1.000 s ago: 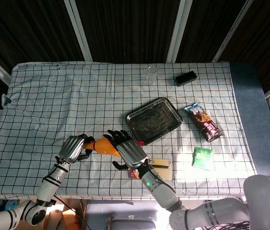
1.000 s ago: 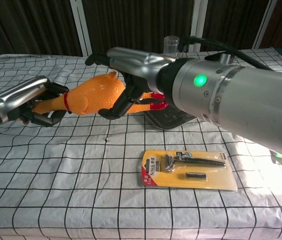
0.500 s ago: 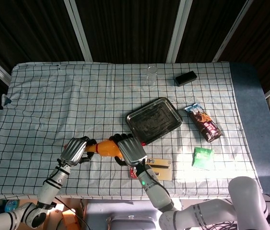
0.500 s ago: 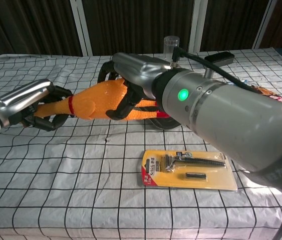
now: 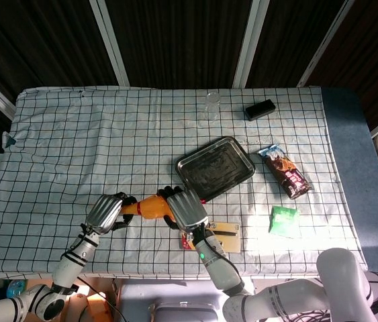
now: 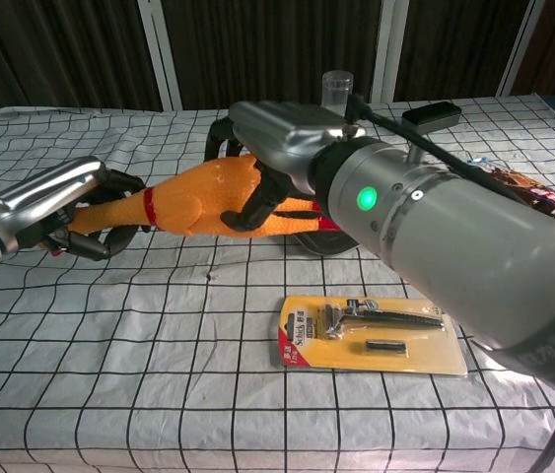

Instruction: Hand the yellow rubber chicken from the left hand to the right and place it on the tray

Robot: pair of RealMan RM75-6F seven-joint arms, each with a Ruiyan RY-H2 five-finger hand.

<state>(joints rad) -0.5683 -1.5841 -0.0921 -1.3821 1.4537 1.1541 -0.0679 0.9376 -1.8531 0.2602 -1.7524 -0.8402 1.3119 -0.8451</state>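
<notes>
Gripping yellow rubber chicken [image 6: 203,197], right hand [image 6: 277,148] fingers wrapped around body, left hand [image 6: 55,202] fingers curled on neck

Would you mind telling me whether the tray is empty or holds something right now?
Empty. The tray shows only its bare metal floor; the chicken is off it, held between the left hand and right hand.

The tray [image 5: 215,166] sits on the counter [image 5: 74,147], near the middle. Behind it stands a glass [image 5: 212,106], with a box [image 5: 260,109] to its right. Right of the tray lies a snack bag [image 5: 287,172], and a small packet [image 5: 284,221] lies in front of that. A razor pack [image 6: 371,333] lies in front of the tray, near the front edge.
</notes>
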